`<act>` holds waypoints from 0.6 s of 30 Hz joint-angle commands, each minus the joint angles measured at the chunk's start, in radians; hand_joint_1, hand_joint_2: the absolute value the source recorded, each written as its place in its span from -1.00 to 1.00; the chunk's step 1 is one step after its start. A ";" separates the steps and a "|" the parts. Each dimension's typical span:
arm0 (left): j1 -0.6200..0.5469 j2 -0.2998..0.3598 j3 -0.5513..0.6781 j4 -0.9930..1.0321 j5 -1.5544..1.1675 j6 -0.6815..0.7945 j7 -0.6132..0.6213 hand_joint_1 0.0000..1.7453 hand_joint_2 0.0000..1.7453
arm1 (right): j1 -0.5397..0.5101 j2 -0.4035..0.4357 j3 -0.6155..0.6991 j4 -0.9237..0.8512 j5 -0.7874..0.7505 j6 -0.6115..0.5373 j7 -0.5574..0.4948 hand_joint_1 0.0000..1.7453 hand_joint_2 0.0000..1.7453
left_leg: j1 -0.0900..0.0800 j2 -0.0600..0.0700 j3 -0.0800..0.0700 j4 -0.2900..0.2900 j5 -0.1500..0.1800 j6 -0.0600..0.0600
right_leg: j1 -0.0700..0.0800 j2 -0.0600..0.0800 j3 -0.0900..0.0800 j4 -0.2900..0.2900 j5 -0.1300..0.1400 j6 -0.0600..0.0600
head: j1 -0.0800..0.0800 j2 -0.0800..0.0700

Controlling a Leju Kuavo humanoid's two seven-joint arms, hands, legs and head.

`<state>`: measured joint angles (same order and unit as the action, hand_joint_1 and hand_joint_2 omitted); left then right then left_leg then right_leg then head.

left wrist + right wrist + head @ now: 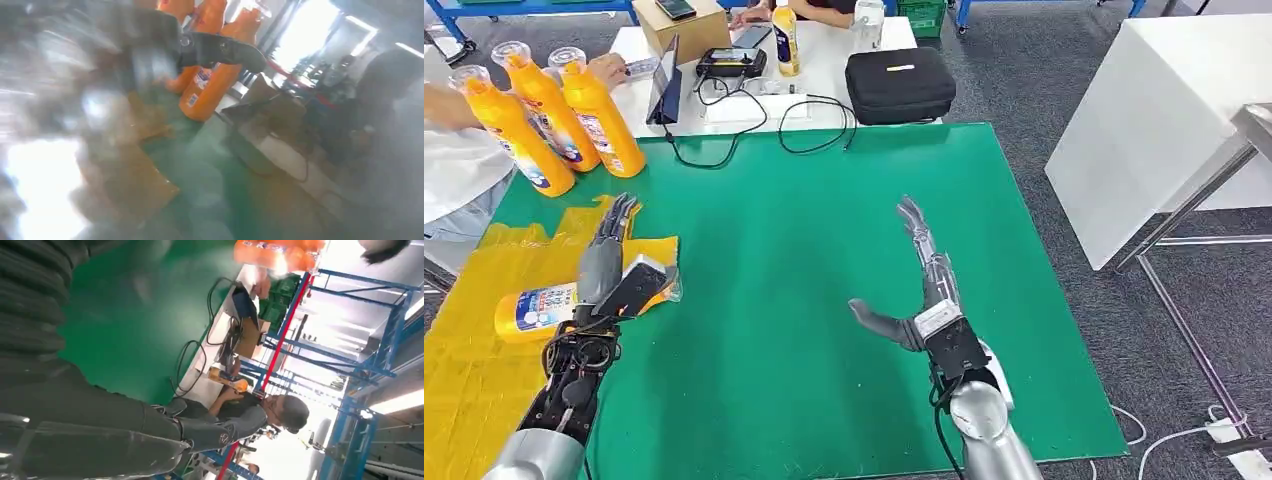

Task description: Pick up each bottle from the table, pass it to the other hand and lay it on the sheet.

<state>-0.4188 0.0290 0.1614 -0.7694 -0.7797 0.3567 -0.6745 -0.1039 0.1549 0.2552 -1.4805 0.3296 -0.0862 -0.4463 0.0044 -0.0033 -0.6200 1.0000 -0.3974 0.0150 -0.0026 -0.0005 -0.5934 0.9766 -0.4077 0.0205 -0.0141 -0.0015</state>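
1. One orange bottle (534,308) lies on the yellow sheet (474,370), beside the left hand (609,250), whose fingers are straight and hold nothing.
2. The right hand (919,280) is spread wide, empty, over the green table (774,250).
3. Three bottles (549,115) stand at the table's far left corner.

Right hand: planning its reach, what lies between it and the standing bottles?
Head view: bare green mat between right hand and standing bottles.

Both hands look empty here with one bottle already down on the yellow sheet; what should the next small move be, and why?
Probably the left hand drawing back from the laid bottle, to the right over the green mat: one bottle already lies on the yellow sheet, and the right hand hovers open over the green mat.
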 commanded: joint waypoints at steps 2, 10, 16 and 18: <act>0.045 -0.072 -0.061 -0.204 -0.034 0.105 0.077 -1.00 1.00 | 0.004 0.007 -0.033 -0.010 0.016 -0.017 0.017 -1.00 1.00 | 0.000 -0.002 0.000 0.000 0.000 0.000 | 0.000 -0.002 0.001 0.000 -0.001 0.000 | 0.000 0.000; 0.400 -0.217 -0.142 -0.693 0.567 -0.474 0.249 -1.00 1.00 | 0.118 0.027 -0.190 -0.080 -0.045 0.024 0.058 -1.00 1.00 | 0.000 -0.002 0.003 0.001 -0.004 0.001 | 0.000 -0.002 0.005 -0.002 -0.003 0.002 | 0.000 0.000; 0.521 -0.216 -0.188 -0.687 0.857 -0.680 0.300 -1.00 1.00 | 0.149 0.048 -0.302 -0.067 -0.050 0.078 0.026 -1.00 1.00 | -0.002 0.001 0.006 0.000 -0.009 0.004 | -0.002 0.001 0.007 -0.003 -0.005 0.002 | 0.000 0.000; 0.519 -0.218 -0.203 -0.700 0.867 -0.679 0.310 -1.00 1.00 | 0.143 0.057 -0.304 -0.050 -0.042 0.086 0.026 -1.00 1.00 | -0.003 0.000 0.001 0.000 -0.007 0.005 | -0.002 0.000 0.002 -0.002 -0.004 0.004 | 0.000 0.000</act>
<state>-0.0183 -0.1549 0.0332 -1.3517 0.0090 -0.2763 -0.3906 0.0255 0.1816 0.0899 -1.5572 0.2846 -0.0282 -0.4154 0.0014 -0.0032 -0.6215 1.0002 -0.4031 0.0202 -0.0051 -0.0002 -0.5941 0.9754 -0.4105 0.0241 -0.0141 -0.0015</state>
